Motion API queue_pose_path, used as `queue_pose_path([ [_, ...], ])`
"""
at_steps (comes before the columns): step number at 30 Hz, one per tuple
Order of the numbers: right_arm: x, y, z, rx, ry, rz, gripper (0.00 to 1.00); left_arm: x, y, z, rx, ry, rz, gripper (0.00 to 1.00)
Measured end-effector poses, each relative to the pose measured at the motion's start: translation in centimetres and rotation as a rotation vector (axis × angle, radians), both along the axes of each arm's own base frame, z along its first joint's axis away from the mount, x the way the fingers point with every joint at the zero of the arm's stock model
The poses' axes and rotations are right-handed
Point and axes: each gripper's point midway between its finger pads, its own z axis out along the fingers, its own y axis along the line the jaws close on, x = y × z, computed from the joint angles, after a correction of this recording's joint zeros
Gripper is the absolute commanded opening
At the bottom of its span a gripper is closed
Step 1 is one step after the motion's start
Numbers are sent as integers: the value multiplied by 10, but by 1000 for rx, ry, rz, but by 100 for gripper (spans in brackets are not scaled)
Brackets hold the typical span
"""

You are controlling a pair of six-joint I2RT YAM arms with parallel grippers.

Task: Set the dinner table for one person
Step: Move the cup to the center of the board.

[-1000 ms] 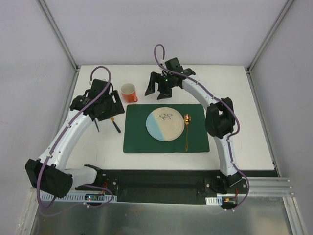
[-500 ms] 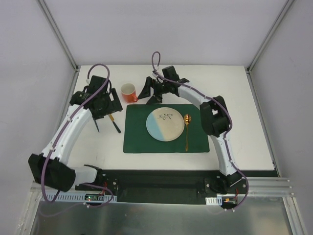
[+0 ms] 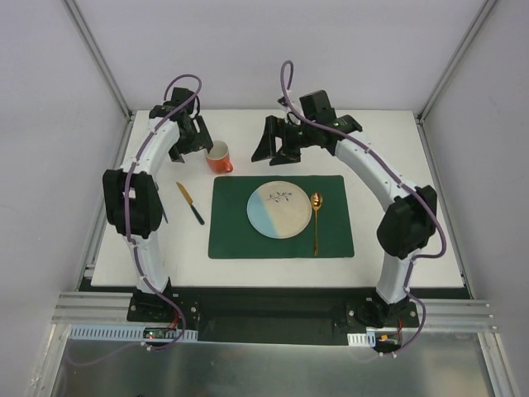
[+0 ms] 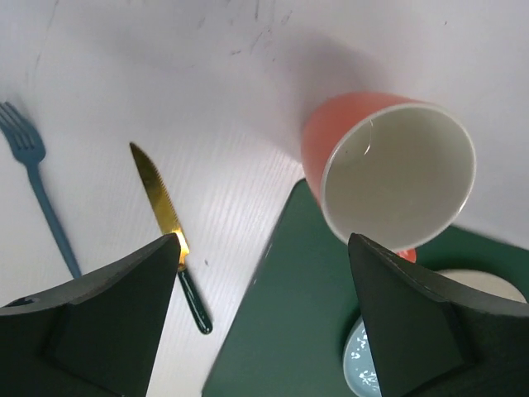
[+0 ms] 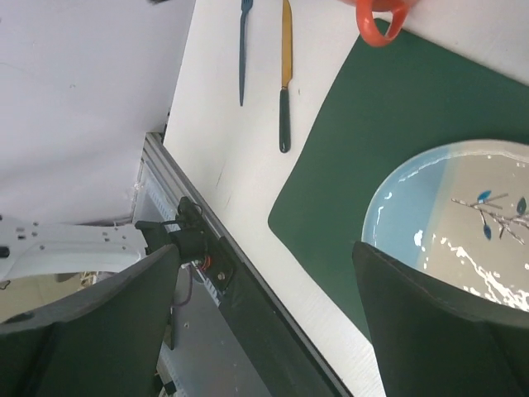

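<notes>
The white dinner table (image 3: 397,165) carries a dark green placemat (image 3: 240,231). On the mat lie a blue-and-cream plate (image 3: 279,209) and a gold spoon (image 3: 316,222) to its right. An orange cup (image 3: 219,156) stands just behind the mat's far left corner. A gold knife (image 3: 189,203) with a dark handle lies left of the mat, and a blue fork (image 4: 37,194) lies further left. My left gripper (image 3: 198,139) hangs open above and left of the cup (image 4: 397,178), holding nothing. My right gripper (image 3: 273,153) is open in the air behind the plate (image 5: 455,207), also empty.
The left arm's upright link (image 3: 131,203) stands over the table's left edge and covers most of the fork from above. White enclosure walls and metal posts close in the back and sides. A black base rail (image 5: 248,306) runs along the near edge.
My left arm has swung from above the knife and fork to the far left corner beside the cup, uncovering the knife. My right gripper has shifted slightly right and back. Nothing on the table moved.
</notes>
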Motion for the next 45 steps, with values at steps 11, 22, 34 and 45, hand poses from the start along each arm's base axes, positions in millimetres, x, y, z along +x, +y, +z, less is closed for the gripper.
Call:
queue_pose_path([
  [11, -46, -36, -32, -143, 81, -3, 89, 36, -15, -37, -33, 16, -74, 79],
  [22, -57, -49, -54, -217, 108, 19, 89, 55, -23, -56, -46, 1, -144, 0],
  [34, -74, -64, -69, -269, 139, 12, 89, 61, -40, -56, -104, -11, -197, 1],
  [45, -77, -71, -75, -300, 137, -8, 89, 57, -111, -58, -238, -8, -364, 14],
])
